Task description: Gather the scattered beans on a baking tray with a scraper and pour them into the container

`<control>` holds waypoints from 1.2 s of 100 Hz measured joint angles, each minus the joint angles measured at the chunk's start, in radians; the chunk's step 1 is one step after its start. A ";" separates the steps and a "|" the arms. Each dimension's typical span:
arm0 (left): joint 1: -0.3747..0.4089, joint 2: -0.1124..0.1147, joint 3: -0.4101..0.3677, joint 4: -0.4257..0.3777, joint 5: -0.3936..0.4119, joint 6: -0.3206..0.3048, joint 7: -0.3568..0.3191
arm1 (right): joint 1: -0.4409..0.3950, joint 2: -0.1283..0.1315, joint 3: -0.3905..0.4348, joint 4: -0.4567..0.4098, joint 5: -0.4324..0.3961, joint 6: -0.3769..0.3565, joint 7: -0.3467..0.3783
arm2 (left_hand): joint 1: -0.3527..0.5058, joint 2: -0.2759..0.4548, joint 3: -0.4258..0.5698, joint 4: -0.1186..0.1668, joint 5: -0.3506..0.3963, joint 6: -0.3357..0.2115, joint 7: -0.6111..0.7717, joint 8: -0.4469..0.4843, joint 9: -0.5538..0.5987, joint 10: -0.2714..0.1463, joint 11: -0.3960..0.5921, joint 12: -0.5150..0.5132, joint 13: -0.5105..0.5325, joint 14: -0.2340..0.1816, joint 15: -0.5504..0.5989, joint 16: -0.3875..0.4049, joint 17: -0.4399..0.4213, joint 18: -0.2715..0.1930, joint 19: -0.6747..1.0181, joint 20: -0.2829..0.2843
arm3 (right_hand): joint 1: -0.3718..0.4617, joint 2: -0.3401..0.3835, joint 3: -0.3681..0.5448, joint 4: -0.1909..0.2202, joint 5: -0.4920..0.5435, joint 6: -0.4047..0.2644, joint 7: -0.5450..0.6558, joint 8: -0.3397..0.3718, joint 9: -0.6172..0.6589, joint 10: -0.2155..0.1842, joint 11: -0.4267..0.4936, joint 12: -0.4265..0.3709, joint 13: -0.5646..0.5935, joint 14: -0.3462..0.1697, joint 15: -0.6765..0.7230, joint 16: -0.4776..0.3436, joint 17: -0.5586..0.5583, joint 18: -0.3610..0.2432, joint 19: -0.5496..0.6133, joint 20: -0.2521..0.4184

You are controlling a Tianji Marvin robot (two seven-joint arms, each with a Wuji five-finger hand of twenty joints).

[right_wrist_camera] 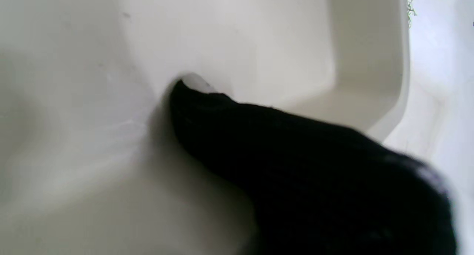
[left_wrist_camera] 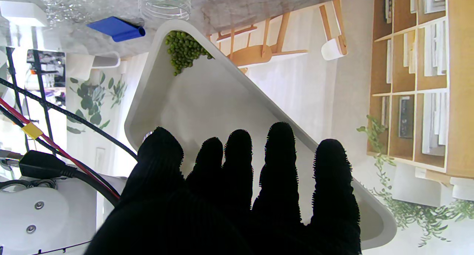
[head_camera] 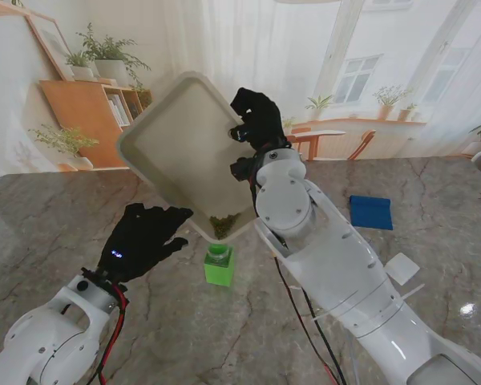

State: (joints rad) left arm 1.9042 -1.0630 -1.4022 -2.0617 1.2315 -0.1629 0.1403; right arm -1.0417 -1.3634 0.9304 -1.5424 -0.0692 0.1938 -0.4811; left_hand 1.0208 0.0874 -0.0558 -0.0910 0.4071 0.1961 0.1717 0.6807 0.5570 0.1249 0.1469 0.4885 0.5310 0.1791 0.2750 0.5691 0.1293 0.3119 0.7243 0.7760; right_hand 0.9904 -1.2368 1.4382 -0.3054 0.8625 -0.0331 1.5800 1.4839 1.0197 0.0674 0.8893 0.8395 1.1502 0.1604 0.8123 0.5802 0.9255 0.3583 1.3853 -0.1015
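Your right hand [head_camera: 256,119] is gripping the tilted tray [head_camera: 180,144], beans [head_camera: 224,224] sitting in its corner over the container [head_camera: 219,265]. Your left hand [head_camera: 142,238] is hovering nearby, fingers spread, holding nothing.

Right arm [head_camera: 345,273] reaches up and away from the stand, white forearm angled toward the middle, wrist bent at the top. The right robot hand [head_camera: 256,119] is raised high, black glove, fingers curled around the tray [head_camera: 176,152] edge and gripping it; the right wrist view is mostly one dark finger [right_wrist_camera: 296,155] pressed flat against the tray's inner surface. Left arm [head_camera: 48,337] comes in low from the near-left corner. The left robot hand [head_camera: 140,239] hovers flat, palm down, fingers spread a little and pointing forward, holding nothing. Left wrist view shows all five fingertips [left_wrist_camera: 279,143] fanned out, apart from one another.
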 measured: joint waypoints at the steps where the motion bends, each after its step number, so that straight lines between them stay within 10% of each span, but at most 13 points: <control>1: 0.000 0.000 0.000 0.000 0.000 0.000 0.000 | 0.000 0.000 0.000 -0.001 -0.001 0.000 0.000 | 0.000 0.000 0.000 0.000 0.000 0.000 0.000 0.000 0.000 0.000 0.000 0.000 0.000 0.000 0.000 0.000 0.000 0.000 0.000 0.000 | 0.000 0.000 0.000 0.000 0.000 0.000 0.000 0.000 0.000 0.000 0.000 0.000 0.000 0.000 0.000 0.000 0.000 0.000 0.000 0.000; 120: -0.002 0.000 0.011 0.000 -0.010 0.003 -0.013 | -0.005 0.007 -0.009 -0.022 -0.018 0.001 0.016 | 0.000 0.000 0.000 0.000 0.000 0.000 0.000 0.001 0.001 0.000 0.000 0.000 0.000 0.000 0.000 0.000 0.001 0.000 0.000 0.010 | 0.000 0.000 0.000 0.000 0.000 0.000 0.000 0.000 -0.005 0.000 0.011 0.000 -0.007 0.000 0.013 0.000 0.000 0.000 0.000 0.000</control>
State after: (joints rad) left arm 1.9017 -1.0630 -1.3910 -2.0619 1.2218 -0.1595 0.1271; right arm -1.0472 -1.3567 0.9210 -1.5644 -0.0874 0.1947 -0.4652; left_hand 1.0208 0.0874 -0.0558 -0.0910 0.4071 0.1961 0.1717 0.6812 0.5579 0.1245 0.1469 0.4885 0.5313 0.1791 0.2750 0.5691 0.1306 0.3119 0.7243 0.7864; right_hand 0.9905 -1.2368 1.4382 -0.3056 0.8625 -0.0330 1.5800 1.4840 1.0143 0.0672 0.8998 0.8395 1.1429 0.1604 0.8255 0.5802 0.9258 0.3584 1.3853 -0.1015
